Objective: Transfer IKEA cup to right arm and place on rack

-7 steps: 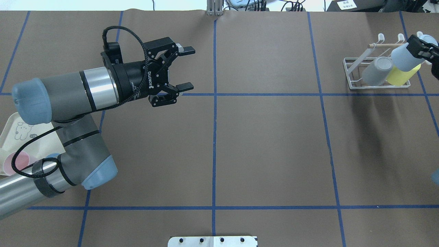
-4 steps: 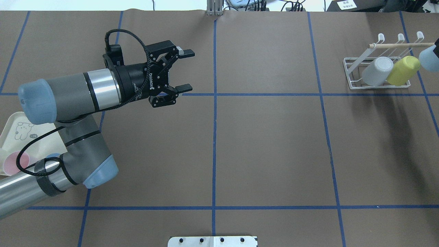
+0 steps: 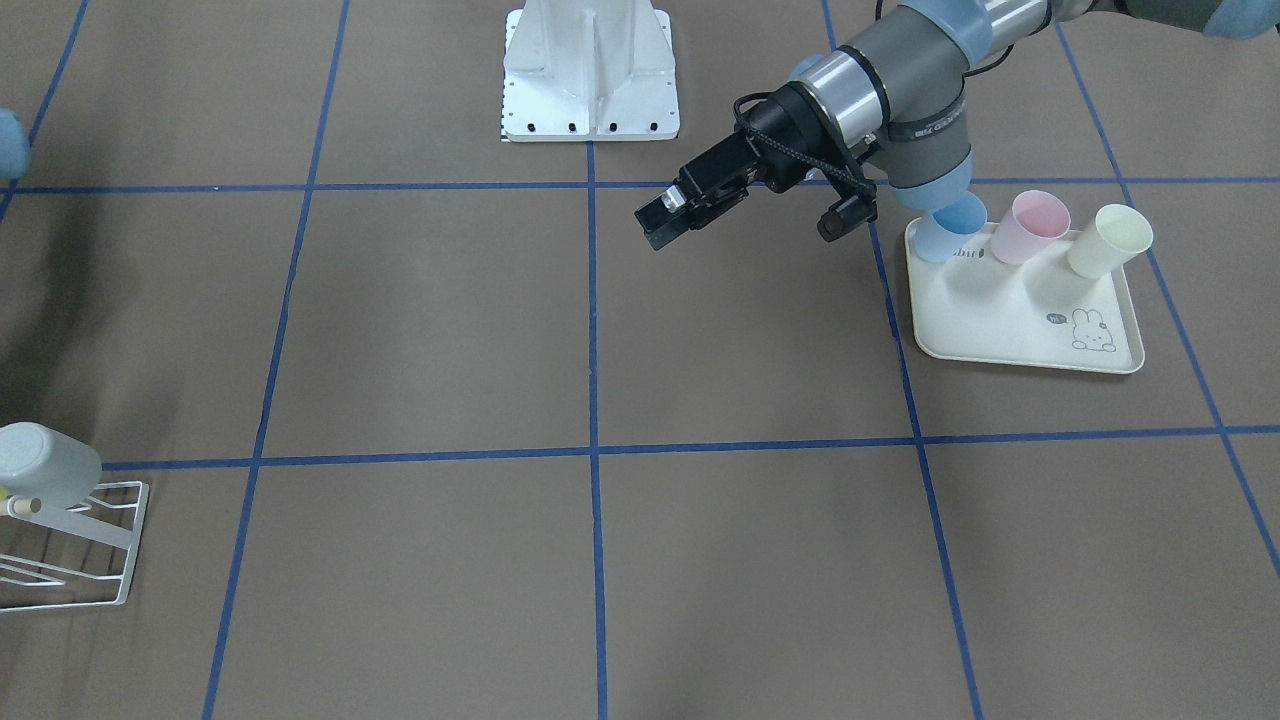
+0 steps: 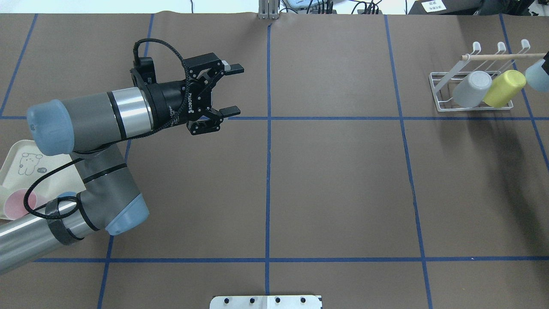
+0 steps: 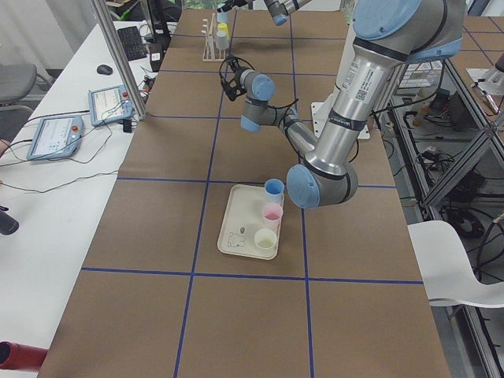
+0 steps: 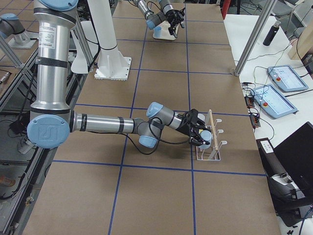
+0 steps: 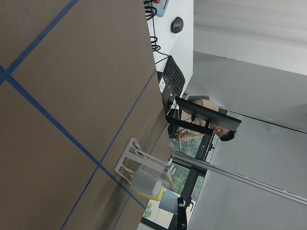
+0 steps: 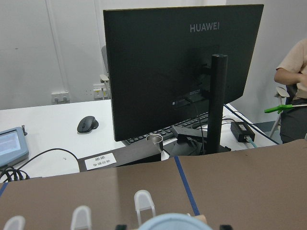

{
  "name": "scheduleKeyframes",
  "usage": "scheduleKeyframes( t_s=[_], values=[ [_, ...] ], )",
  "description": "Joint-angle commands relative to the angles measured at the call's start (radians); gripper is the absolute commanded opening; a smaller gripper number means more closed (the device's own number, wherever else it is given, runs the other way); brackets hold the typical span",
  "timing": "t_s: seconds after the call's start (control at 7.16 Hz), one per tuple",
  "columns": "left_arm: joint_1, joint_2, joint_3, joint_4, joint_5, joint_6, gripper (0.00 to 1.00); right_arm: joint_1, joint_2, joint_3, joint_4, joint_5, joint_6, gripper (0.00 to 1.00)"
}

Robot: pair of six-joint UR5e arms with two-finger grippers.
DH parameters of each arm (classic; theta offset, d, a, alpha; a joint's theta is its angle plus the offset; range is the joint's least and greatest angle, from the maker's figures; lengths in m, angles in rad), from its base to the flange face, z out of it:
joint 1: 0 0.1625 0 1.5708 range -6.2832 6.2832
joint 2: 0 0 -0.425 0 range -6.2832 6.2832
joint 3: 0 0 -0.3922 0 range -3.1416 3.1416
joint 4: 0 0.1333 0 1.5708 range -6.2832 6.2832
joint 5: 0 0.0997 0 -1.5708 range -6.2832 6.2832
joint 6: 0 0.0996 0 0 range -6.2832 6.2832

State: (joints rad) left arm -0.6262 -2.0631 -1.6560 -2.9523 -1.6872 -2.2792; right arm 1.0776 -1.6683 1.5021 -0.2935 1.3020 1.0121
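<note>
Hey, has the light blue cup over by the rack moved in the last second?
Yes. In the overhead view the blue cup has shifted right, from over the yellow cup to past the right end of the rack.

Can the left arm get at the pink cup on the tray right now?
Probably yes: the left gripper is open and empty, and the pink cup stands upright on the tray beside that arm's elbow.

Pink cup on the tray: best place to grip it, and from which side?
By the rim, from above: the pink cup stands upright, mouth open. The blue cup and pale yellow cup flank it in a row, so probably close across that row, one finger toward the bare middle of the tray.
</note>
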Motion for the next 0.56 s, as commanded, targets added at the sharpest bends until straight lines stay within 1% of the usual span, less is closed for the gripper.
scheduleKeyframes(
  t_s=[0.0, 0.14, 0.28, 0.42],
  values=[
    [0.0, 0.0, 0.001, -0.001, 0.0, 0.001, 1.0, -0.001, 0.019, -0.075, 0.058, 0.0, 0.0, 0.11],
    [0.0, 0.0, 0.001, -0.001, 0.0, 0.001, 1.0, -0.001, 0.034, -0.107, 0.085, 0.002, 0.0, 0.12],
    [0.0, 0.0, 0.001, -0.002, 0.0, 0.001, 1.0, -0.002, 0.047, -0.114, 0.082, 0.0, 0.003, 0.19],
    [0.0, -0.003, 0.001, -0.001, 0.001, 0.001, 1.0, -0.004, 0.077, -0.126, 0.079, -0.001, 0.012, 0.91]
  ],
)
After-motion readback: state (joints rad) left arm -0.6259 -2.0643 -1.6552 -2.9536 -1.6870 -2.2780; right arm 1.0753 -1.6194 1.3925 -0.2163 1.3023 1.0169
